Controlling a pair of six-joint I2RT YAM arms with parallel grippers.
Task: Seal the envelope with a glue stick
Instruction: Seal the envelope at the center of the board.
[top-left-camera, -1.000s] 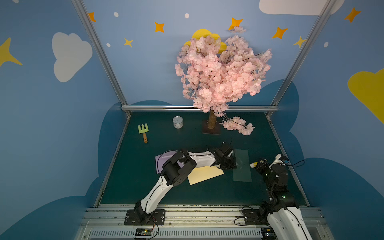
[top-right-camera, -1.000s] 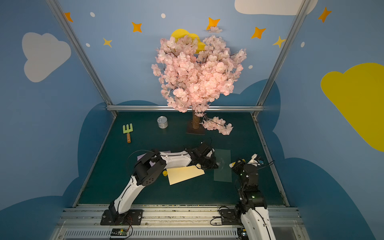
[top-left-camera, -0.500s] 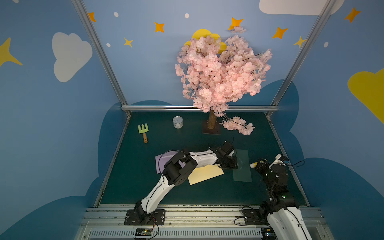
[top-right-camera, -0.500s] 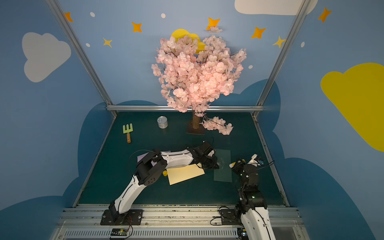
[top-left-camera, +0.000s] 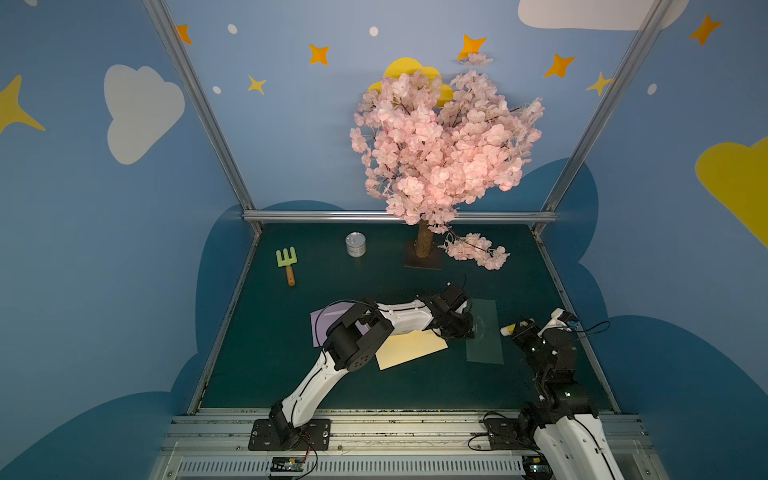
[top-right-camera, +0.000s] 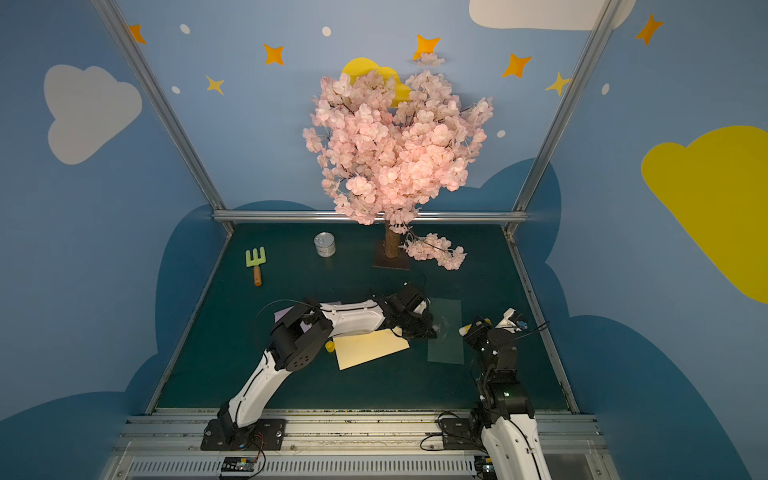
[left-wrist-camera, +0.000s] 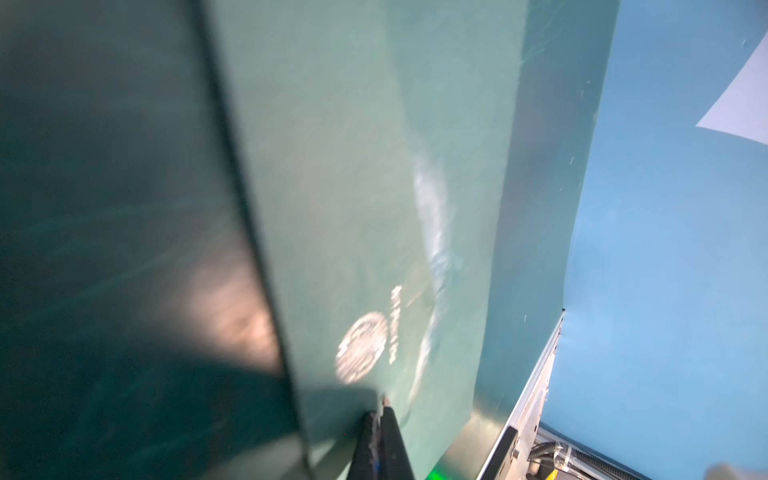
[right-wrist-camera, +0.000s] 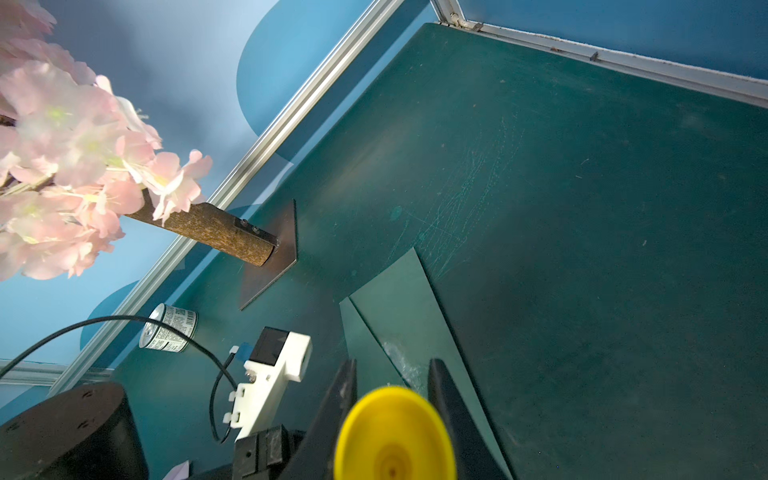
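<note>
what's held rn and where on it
The right gripper holds the glue stick by its barrel; left gripper is shut at the envelope edge, grip unclear.

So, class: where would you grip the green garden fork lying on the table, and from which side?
By its wooden handle, from straight above, closing across the handle's width: the garden fork lies flat with open space around it, and the handle is narrower than the tined head.
</note>
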